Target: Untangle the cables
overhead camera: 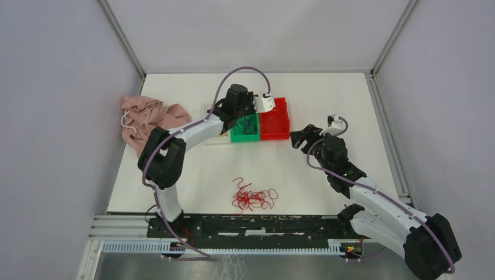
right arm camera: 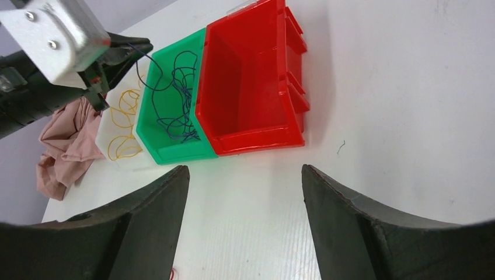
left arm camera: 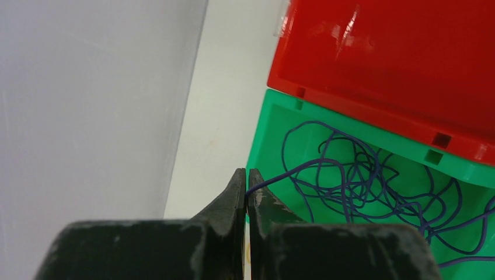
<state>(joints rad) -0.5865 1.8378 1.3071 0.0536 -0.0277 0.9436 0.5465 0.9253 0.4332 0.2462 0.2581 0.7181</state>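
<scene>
Left claw (left arm camera: 247,185) clenched on a purple cable (left arm camera: 292,173) at the rim of the green bin (left arm camera: 274,116); right claw (right arm camera: 245,169) spread wide, holding nothing.
The pinched strand runs from the fingertips into a loose scribble of thin dark purple loops inside the green bin, which touches the red bin (right arm camera: 251,140) beside it. Thin yellow cables (right arm camera: 122,116) coil in a pale tray (right arm camera: 105,131) on the green bin's other side. A knotted heap of red cables (overhead camera: 254,198) lies on the tabletop (overhead camera: 327,93) near the arm bases, well apart from the bins. The right claw hangs over bare tabletop near the red bin.
</scene>
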